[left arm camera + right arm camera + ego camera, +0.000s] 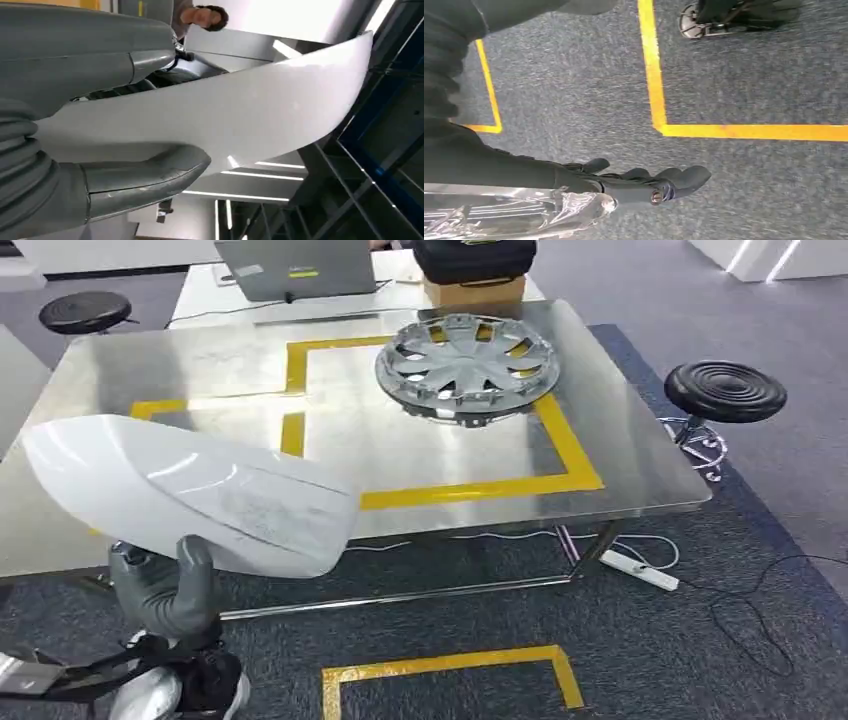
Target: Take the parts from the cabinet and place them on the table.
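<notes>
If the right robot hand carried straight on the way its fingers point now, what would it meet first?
Most likely the grey carpeted floor. The right robot hand hangs empty, fingers loosely apart, with nothing visible between it and the carpet; depth is hard to judge.

Glossy white curved panel (pixel 190 495) aloft; silver hubcap (pixel 466 367) flat on table (pixel 640 455).
</notes>
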Motion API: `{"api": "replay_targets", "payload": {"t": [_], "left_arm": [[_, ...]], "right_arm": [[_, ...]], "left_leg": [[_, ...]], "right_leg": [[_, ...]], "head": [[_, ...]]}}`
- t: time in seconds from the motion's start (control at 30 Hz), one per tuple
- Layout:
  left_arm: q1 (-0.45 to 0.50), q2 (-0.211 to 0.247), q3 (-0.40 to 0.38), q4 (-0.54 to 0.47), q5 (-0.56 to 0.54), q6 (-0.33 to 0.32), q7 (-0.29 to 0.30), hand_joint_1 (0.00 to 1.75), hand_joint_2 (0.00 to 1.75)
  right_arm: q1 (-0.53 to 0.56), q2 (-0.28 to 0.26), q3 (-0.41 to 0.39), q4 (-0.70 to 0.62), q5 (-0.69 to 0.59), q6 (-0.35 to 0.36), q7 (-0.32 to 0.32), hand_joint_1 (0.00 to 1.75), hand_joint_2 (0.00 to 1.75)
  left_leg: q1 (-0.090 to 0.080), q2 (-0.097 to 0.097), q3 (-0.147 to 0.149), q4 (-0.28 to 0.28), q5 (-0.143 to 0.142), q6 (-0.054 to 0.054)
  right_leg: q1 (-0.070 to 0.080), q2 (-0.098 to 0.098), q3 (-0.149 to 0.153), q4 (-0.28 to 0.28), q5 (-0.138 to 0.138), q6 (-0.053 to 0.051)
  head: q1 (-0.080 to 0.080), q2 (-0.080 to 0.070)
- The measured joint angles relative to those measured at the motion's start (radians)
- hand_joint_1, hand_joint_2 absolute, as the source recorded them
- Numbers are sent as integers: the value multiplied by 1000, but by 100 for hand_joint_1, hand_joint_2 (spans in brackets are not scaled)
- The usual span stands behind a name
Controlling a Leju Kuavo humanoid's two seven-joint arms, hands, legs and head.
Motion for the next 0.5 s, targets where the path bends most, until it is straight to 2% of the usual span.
{"api": "replay_targets", "payload": {"t": [0.07, 0.1, 0.13, 0.17, 0.23, 0.27, 0.3, 0.33, 0.37, 0.43, 0.47, 0.5], "left_arm": [[0, 0, 1, 1, 5, 5, 0, 175, 175], [1, 0, 2, 2, 6, 6, 0, 175, 175], [1, 0, 3, 2, 6, 8, 0, 175, 175], [1, 0, 3, 3, 6, 8, 0, 175, 175], [1, 0, 3, 3, 6, 9, 0, 175, 175], [1, 0, 3, 3, 6, 11, 0, 175, 175], [1, 0, 4, 3, 7, 11, 0, 175, 175], [0, -1, 3, 2, 9, 11, 0, 175, 175], [2, -1, 4, 2, 10, 10, 0, 175, 175], [3, -2, 5, 2, 10, 9, 0, 175, 175], [3, -3, 5, 2, 10, 9, 0, 175, 175], [3, -3, 5, 2, 10, 8, 0, 175, 175]], "right_arm": [[0, 0, 0, 0, 0, 0, 0, 0, 175], [1, 0, 0, 0, 0, 0, 0, 0, 175], [2, 0, 0, 0, 0, 0, 0, 0, 175], [3, 0, 0, 0, -1, 0, 0, 0, 175], [2, 1, 0, 0, -1, 0, 0, 0, 175], [3, 2, 0, 0, -1, 0, 0, 0, 175], [1, 2, 0, 0, 0, 1, 0, 0, 175], [1, 2, 0, 0, 0, 1, 0, 0, 175], [1, 2, 0, 0, 0, 1, 0, 0, 175], [0, 2, 0, 0, 0, 2, 0, 0, 175], [0, 2, 0, 0, 1, 2, 0, 0, 175], [-2, 2, 0, 0, 1, 2, 0, 0, 175]], "left_leg": [[2, 0, -104, 168, -56, -6], [2, 0, -152, 232, -64, -6], [2, 0, -177, 246, -45, -5], [2, 1, -178, 220, -4, -3], [2, 1, -127, 70, 119, 3], [2, 5, -100, -4, 162, 6], [-2, 7, -88, -25, 146, 7], [0, 6, -77, -53, 125, 15], [-1, 3, -83, -49, 125, 19], [2, 0, -77, -54, 121, 31], [5, 0, -71, -57, 120, 36], [5, 1, -67, -57, 116, 42]], "right_leg": [[0, 0, 4, 0, -8, -7], [0, 0, 8, 0, -14, -7], [0, 0, 14, 0, -19, -7], [0, 2, 22, 0, -25, -7], [-1, 6, 45, 0, -40, -1], [0, 6, 48, -2, -49, 4], [8, 7, 47, 3, -58, 13], [8, 8, 44, 4, -60, 17], [8, 5, 41, -3, -60, 22], [7, 2, 53, -13, -65, 34], [6, 2, 54, 0, -72, 39], [6, 2, 34, 41, -93, 43]], "head": [[1, 0], [1, 0], [2, 0], [1, 0], [1, 0], [1, 0], [0, 0], [-4, 0], [3, 0], [3, 0], [4, 0], [9, 0]]}}
